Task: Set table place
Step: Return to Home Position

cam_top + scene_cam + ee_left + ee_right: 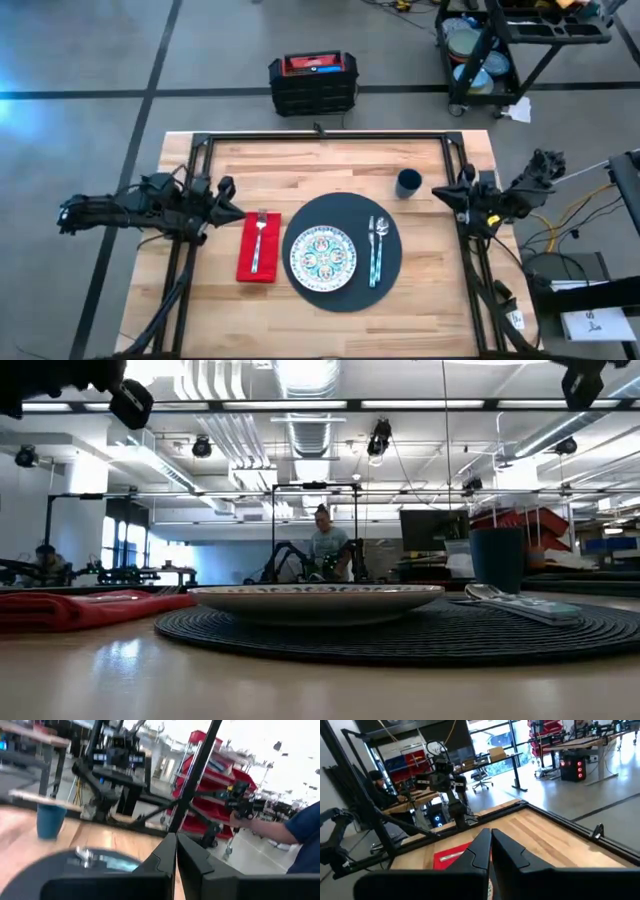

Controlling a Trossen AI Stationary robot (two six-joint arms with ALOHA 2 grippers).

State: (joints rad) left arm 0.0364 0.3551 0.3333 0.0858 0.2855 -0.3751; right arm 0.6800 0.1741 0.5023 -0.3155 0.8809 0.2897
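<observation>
A round dark grey mat (385, 285) lies in the table's middle with a small patterned white plate (322, 257) on its left part and a knife (371, 245) and spoon (380, 248) on its right part. Left of the mat a red napkin (258, 247) lies flat with a fork (259, 238) on it. A dark blue cup (408, 183) stands beyond the mat's far right. My left gripper (238, 213) hangs shut above the table left of the napkin. My right gripper (438, 192) hangs shut right of the cup. Neither holds anything.
The black rail frame (320, 137) runs along the table's edges. Bare wood lies near the front edge and far left. Beyond the table stand a black and red crate (312, 82) and a cart (520, 45). A person's arm (280, 827) shows in the room.
</observation>
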